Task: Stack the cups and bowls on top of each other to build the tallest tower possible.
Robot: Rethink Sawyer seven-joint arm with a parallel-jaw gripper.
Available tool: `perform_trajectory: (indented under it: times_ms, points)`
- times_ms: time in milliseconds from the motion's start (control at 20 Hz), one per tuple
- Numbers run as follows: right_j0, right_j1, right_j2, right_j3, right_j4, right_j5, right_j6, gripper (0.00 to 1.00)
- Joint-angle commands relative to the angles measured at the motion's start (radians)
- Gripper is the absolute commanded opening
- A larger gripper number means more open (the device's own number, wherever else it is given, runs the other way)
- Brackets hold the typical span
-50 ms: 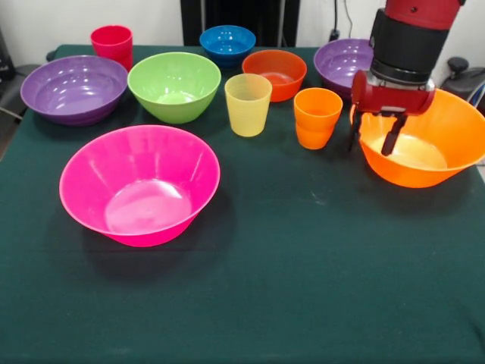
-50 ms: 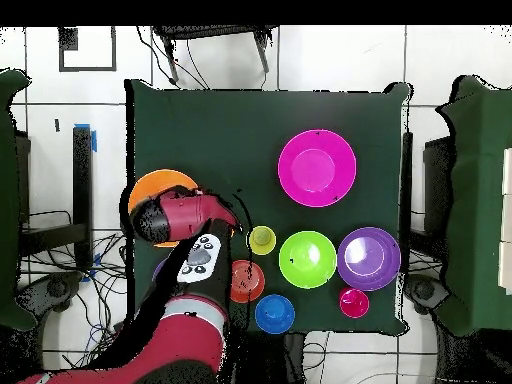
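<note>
Pincer (image 1: pixel 373 134) at right of frame, fingers apart and empty, straddling the near-left rim of the large orange bowl (image 1: pixel 447 152). I'd lower so one finger sits inside the wall and one outside, then close squarely. Other bowls and cups spread to the left, none stacked. Overhead, my arm (image 2: pixel 185 270) hides the orange cup (image 1: pixel 317 116) and most of one purple bowl (image 1: pixel 342 61).

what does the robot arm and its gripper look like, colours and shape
The arm is thick and rounded, with glossy red shells broken by a black cylindrical band near the wrist. Below that sits a red block carrying the gripper, which has two thin dark fingers. From overhead, a pale grey panel with dark buttons shows on the arm.
</note>
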Motion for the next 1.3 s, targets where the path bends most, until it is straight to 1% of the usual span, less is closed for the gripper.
perform_trajectory:
  times_ms: [50,100,200,250,550,650,800,850,950,1050,1150,1300]
  points:
    - [-0.01,0.055,0.136,0.081,0.019,-0.025,0.167,1.0]
    - [-0.011,0.057,0.141,0.086,0.023,-0.019,0.168,1.0]
    - [-0.07,0.051,0.212,0.116,0.01,-0.002,0.116,1.0]
    - [-0.087,0.048,0.23,0.127,0.004,0.005,0.099,1.0]
    - [-0.159,0.042,0.3,0.16,-0.032,0.042,0.035,1.0]
    - [-0.168,0.043,0.318,0.164,-0.033,0.045,0.036,1.0]
    - [-0.128,0.039,0.294,0.158,-0.015,0.027,0.093,1.0]
    - [-0.103,0.036,0.27,0.152,-0.007,0.016,0.119,1.0]
    - [-0.035,0.034,0.197,0.124,0.002,0.006,0.16,1.0]
    - [0.041,0.043,0.1,0.087,-0.001,-0.03,0.19,1.0]
    - [0.065,0.053,0.053,0.064,-0.011,-0.057,0.183,1.0]
    - [0.059,0.059,0.028,0.041,-0.029,-0.069,0.144,1.0]
